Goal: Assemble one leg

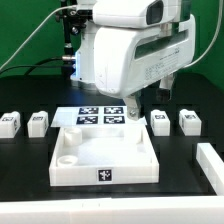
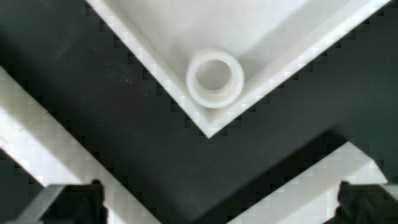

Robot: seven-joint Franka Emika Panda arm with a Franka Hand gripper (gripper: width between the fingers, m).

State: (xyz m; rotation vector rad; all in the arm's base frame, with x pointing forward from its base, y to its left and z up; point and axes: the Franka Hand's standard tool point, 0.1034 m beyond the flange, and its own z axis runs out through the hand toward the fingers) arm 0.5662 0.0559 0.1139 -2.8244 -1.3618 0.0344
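Note:
The large white square panel lies on the black table. Four small white legs with tags stand in a row: two at the exterior view's left and two at its right. My gripper hangs near the panel's front right corner, apart from every leg. In the wrist view the panel's corner with its round socket shows between and beyond my fingertips. The gripper is open wide and holds nothing. No leg shows in the wrist view.
The marker board lies just behind the panel, partly hidden by the arm. A long white bar lies at the exterior view's right front. Cables and a dark stand are at the back.

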